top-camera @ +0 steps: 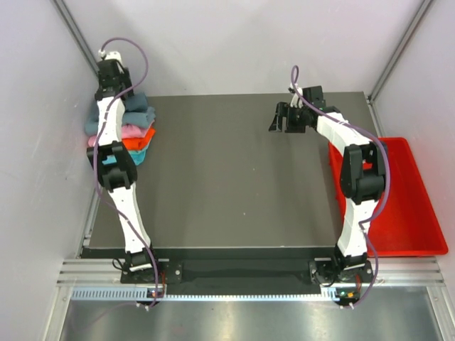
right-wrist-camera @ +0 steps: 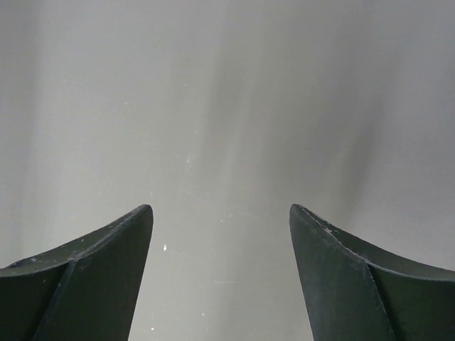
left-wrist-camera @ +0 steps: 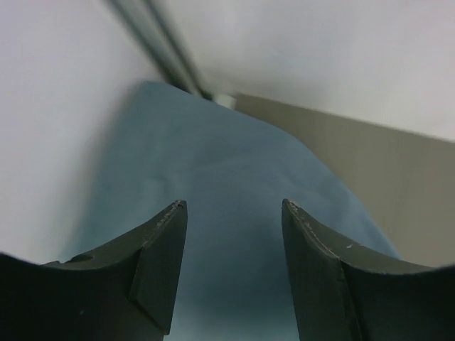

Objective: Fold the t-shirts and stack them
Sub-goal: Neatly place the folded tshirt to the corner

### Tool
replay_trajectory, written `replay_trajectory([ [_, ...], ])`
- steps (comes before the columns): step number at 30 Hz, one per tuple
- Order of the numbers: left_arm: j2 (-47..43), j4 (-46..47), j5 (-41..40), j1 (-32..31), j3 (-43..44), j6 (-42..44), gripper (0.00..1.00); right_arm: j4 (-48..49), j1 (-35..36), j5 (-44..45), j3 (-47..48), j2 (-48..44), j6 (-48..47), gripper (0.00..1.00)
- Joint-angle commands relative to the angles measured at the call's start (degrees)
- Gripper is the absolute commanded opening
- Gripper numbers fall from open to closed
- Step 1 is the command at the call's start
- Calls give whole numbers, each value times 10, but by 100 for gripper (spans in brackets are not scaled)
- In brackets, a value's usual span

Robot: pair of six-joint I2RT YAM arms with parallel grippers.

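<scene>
A stack of folded t-shirts (top-camera: 135,126) lies at the table's far left edge: slate blue-grey (top-camera: 139,114) on top, then pink (top-camera: 132,132), orange (top-camera: 139,140) and turquoise (top-camera: 137,155). My left gripper (top-camera: 112,79) hangs over the stack's far side, mostly hidden by the arm. In the left wrist view it (left-wrist-camera: 233,206) is open and empty just above the blue-grey shirt (left-wrist-camera: 213,170). My right gripper (top-camera: 284,119) is open and empty above bare table at the far right; its wrist view (right-wrist-camera: 221,209) shows only the grey mat.
A red plastic tray (top-camera: 409,206) sits off the table's right edge, beside the right arm. White walls close in at the left, back and right. The dark mat (top-camera: 227,177) covers the table.
</scene>
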Motion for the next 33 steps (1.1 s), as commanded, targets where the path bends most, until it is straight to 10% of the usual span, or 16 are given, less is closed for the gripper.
replay_trajectory([
  [1,46,9,69,-11,31,-16,60,20,12,2,6,-30,-10,78],
  [7,27,-37,45,-9,-19,0,58,18,17,3,8,-27,-17,78],
  [23,-295,-98,18,37,-484,-36,51,16,28,-11,39,5,-2,78],
  [33,-288,-93,25,37,-442,-36,50,19,30,-10,17,-19,-9,78],
])
